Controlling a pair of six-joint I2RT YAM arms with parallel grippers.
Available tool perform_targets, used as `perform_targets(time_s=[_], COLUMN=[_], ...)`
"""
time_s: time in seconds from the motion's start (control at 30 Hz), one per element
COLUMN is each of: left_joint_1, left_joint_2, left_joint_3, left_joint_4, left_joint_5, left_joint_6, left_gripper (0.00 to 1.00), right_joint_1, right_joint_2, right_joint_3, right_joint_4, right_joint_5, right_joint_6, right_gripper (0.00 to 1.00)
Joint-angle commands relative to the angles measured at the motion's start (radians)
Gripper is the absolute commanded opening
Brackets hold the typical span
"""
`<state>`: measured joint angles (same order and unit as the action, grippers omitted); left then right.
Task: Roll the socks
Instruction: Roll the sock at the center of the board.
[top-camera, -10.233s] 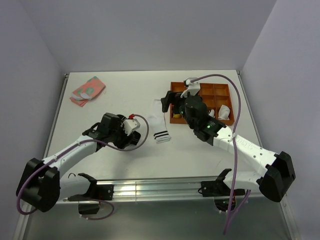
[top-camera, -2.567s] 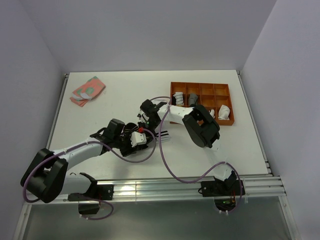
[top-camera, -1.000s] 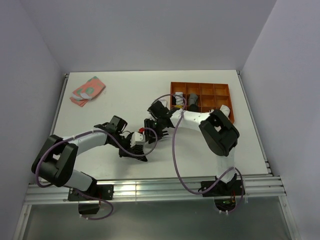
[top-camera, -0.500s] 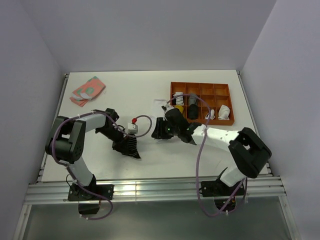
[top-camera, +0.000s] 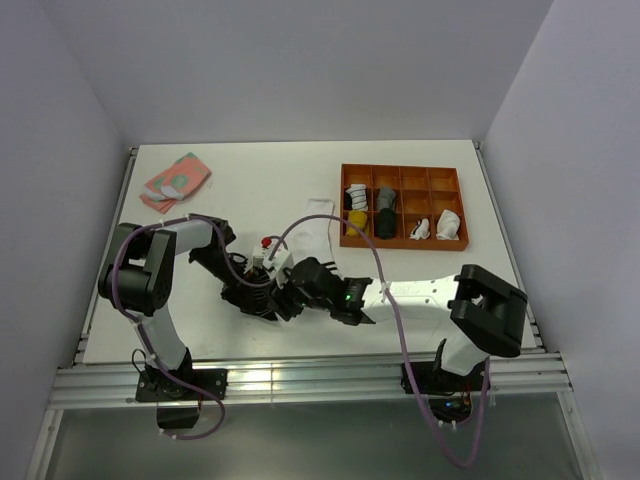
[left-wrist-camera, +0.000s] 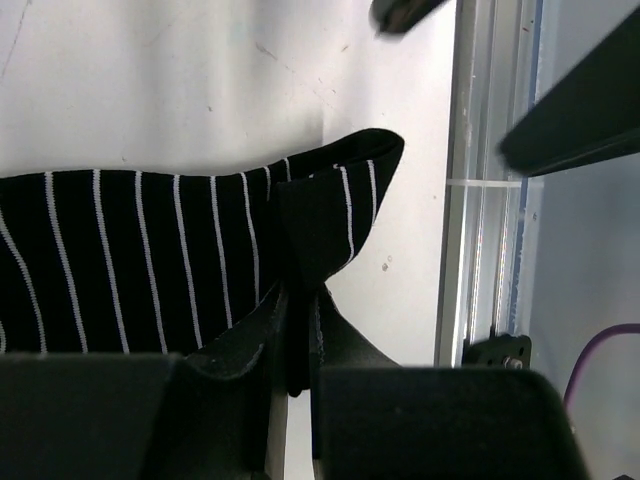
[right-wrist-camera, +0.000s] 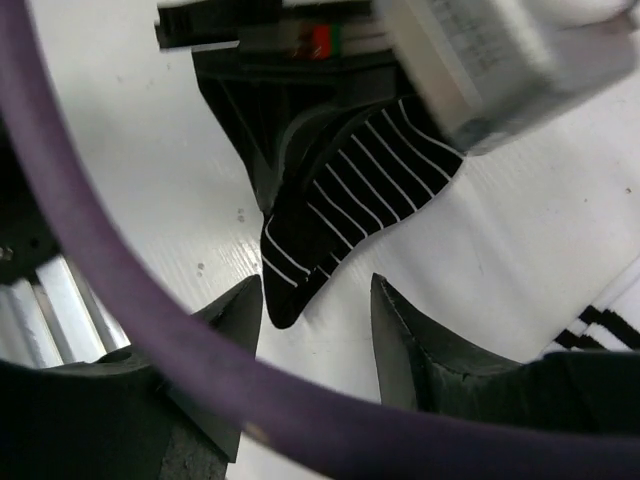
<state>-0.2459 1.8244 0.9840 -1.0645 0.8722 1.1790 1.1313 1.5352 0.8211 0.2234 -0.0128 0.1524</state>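
Your left hand (left-wrist-camera: 291, 350) is pinched shut on a fold of the black striped sock (left-wrist-camera: 150, 250), which lies low and centre in the top view. Your right hand (right-wrist-camera: 315, 300) gapes above its free tip. Close off-centre and the tip may slip out, or the hands may knock together.

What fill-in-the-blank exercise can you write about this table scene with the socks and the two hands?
1. The left hand is shut on the striped sock, whose main colour is ____.
2. The right hand is near that sock's tip with its jaws ____.
3. The pink sock lies near the table's far ____ corner.
4. The orange tray stands on the table's ____ side.

Missing words: black; open; left; right.
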Motion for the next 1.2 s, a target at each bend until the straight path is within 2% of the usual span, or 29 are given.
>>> perform_targets(time_s=[0.0, 0.17, 0.27, 0.6, 1.17], left_joint_1=[0.003, 0.003, 0.003, 0.003, 0.005], left_joint_2=[0.01, 0.015, 0.021, 0.033, 0.016], left_joint_3=[0.033, 0.041, 0.047, 0.061, 0.056], left_joint_4=[-0.051, -0.064, -0.072, -0.104, -0.097], left_joint_5=[0.045, 0.047, 0.05, 0.054, 0.051], left_joint_6=[0.044, 0.048, 0.053, 0.071, 0.061], left_gripper=[0.0, 0.0, 0.0, 0.0, 0.0], right_joint_1=[0.051, 0.139, 0.157, 0.203, 0.236], right_joint_2=[0.032, 0.1, 0.124, 0.206, 0.292], right_joint_3=[0.059, 0.096, 0.113, 0.153, 0.219], right_joint_4=[0.047, 0.014, 0.013, -0.016, -0.085], right_joint_5=[0.069, 0.172, 0.195, 0.364, 0.375], right_joint_6=[-0.128, -0.194, -0.215, -0.3, -0.335], right_gripper=[0.56, 0.57, 0.61, 0.63, 0.63])
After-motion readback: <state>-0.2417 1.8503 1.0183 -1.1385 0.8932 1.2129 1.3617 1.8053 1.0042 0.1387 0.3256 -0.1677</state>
